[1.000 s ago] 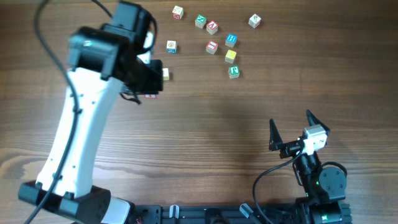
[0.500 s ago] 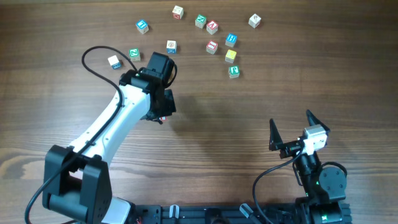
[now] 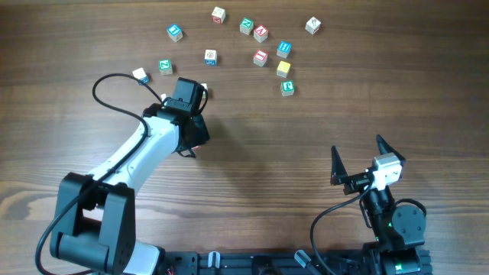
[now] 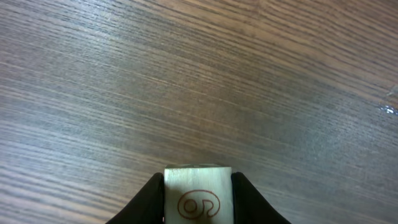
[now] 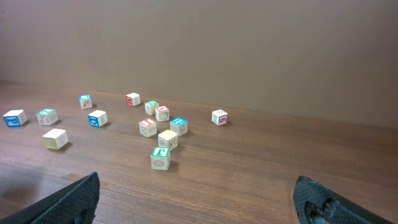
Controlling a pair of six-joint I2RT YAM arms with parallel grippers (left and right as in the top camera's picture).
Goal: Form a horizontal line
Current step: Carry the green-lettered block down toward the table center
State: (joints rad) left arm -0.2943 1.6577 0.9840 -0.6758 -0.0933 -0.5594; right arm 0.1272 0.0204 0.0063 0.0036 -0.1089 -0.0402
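- Fourteen small wooden alphabet cubes are in play, and none yet stands beside another in a row. No horizontal line shows in any view, so the task looks barely begun.
- One held cube (image 4: 198,198), pale-faced with a red looped mark, is clamped between the fingers of the left hand (image 4: 198,182). It sits over bare wood at the left-middle of the counter (image 3: 306,122). Whether it rests on the wood or hangs just above it cannot be told.
- Thirteen loose cubes (image 5: 167,139) lie scattered across the far side of the counter, counted from the right wrist view. From overhead twelve are plain, and a thirteenth peeps out just beside the left wrist.
- Two arms are at the counter and only one is at work. The right hand (image 3: 357,153) sits at the near right with its fingers spread wide, holding nothing, well apart from every cube.
- By the look of it, the held cube is to be the first of the row. What is left is to set it down and bring further cubes edge to edge beside it, level across the counter.
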